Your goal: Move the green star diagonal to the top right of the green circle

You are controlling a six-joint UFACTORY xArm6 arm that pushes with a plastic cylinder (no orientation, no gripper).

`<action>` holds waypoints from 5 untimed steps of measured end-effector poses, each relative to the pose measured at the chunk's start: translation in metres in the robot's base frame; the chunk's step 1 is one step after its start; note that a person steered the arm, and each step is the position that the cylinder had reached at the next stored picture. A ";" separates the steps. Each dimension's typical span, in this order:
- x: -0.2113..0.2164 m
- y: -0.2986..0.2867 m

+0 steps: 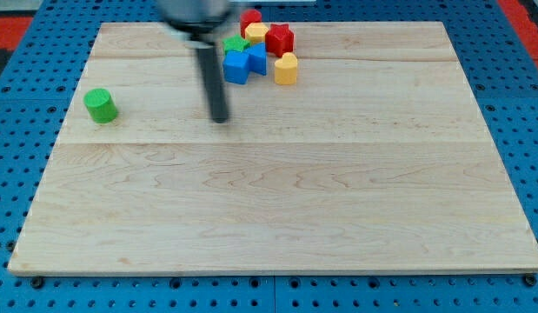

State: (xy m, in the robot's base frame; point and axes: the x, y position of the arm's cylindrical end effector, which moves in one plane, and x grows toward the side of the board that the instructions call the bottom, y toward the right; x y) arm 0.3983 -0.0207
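Nowhere on the blocks, the rod or the worktop (277, 217) could any brand, label or writing be read. Around the pale wooden board ran a blue perforated surface (25, 174), and a strip of red showed in the view's top corners.

Farthest toward the view's left stood the green circle (101, 105), a short cylinder, alone near the board's left edge and well apart from everything else. To its right came the dark rod, blurred at its upper part, slanting slightly down to my tip (220, 119), which rested on bare wood between the green circle and the cluster of blocks. It touched no block. The arm ended in that rod alone, with no hand, so nothing was grasped or clenched.

Just up and right of my tip lay the cluster at the view's top. The green star (235, 43) sat at its left side, partly hidden behind the rod's upper part and pressed against its neighbours. Directly below it was a blue block (237, 67), with a second blue block (256, 57) touching it on the right; their shapes were hard to make out. Above these lay a yellow block (256, 34) and, at the very top, a red block (251, 16). A red star (281, 39) followed on the right, and a yellow block (286, 69), rounded on top, stood just below it at the cluster's right end.

The blue blocks lay between my tip and the green star.
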 end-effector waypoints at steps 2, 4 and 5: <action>-0.069 0.147; -0.204 0.175; -0.206 0.169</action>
State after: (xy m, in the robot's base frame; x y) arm 0.1922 0.1481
